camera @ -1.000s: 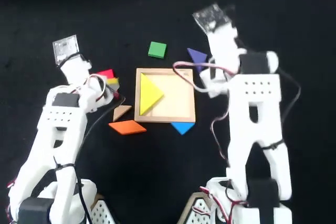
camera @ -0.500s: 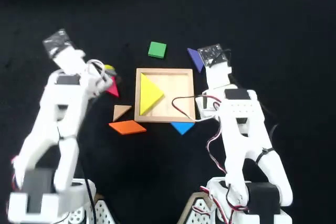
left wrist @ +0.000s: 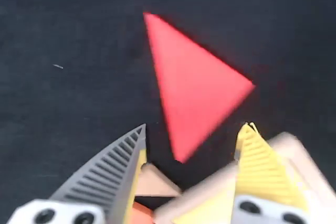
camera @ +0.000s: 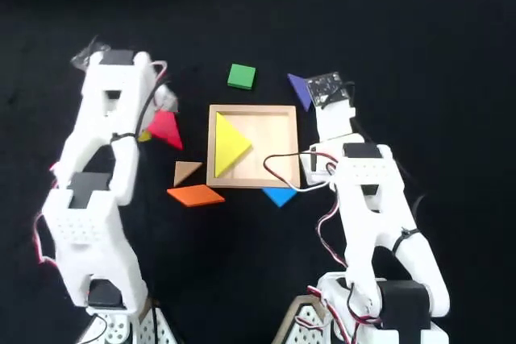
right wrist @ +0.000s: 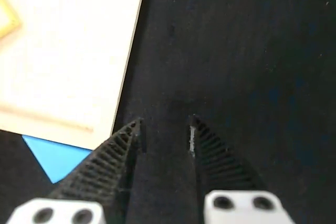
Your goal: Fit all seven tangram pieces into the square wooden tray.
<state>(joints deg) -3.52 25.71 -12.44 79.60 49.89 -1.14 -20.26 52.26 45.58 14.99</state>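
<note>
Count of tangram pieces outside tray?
6: green square, purple triangle beyond the tray; red triangle, tan triangle, orange parallelogram on its left; blue triangle at its near edge. Yellow triangle sits inside.

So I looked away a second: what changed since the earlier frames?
The left arm moved down toward the red triangle; the left pincer hangs open over it. The right arm pulled back from beside the purple triangle, right pincer open and empty. The tray, its yellow triangle and the green square stayed put.
</note>
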